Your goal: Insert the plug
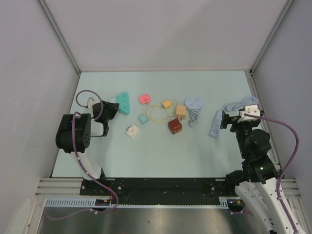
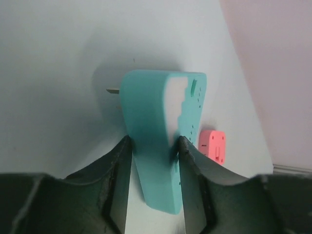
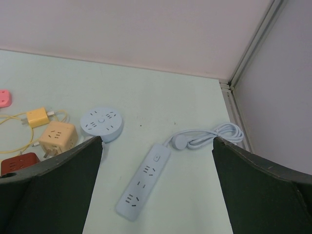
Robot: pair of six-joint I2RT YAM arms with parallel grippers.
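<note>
A teal wedge-shaped plug adapter (image 1: 123, 103) lies at the back left of the table. My left gripper (image 1: 111, 111) is shut on its narrow end. In the left wrist view both fingers press the sides of the adapter (image 2: 161, 112), and a metal prong (image 2: 113, 90) sticks out on its far left. A light-blue power strip (image 1: 215, 124) lies at the right with its cable coiled behind it. My right gripper (image 1: 225, 119) is open and empty high above it. In the right wrist view the strip (image 3: 144, 180) shows between the spread fingers, with its round plug (image 3: 181, 142) beside it.
Between the arms lie a pink adapter (image 1: 145, 99), a small teal cube (image 1: 144, 118), a white adapter (image 1: 132, 130), a yellow charger with cable (image 1: 166, 104), an orange cube (image 1: 181, 111), a dark red cube (image 1: 175, 126) and a round blue socket (image 1: 193, 103). Walls enclose the table.
</note>
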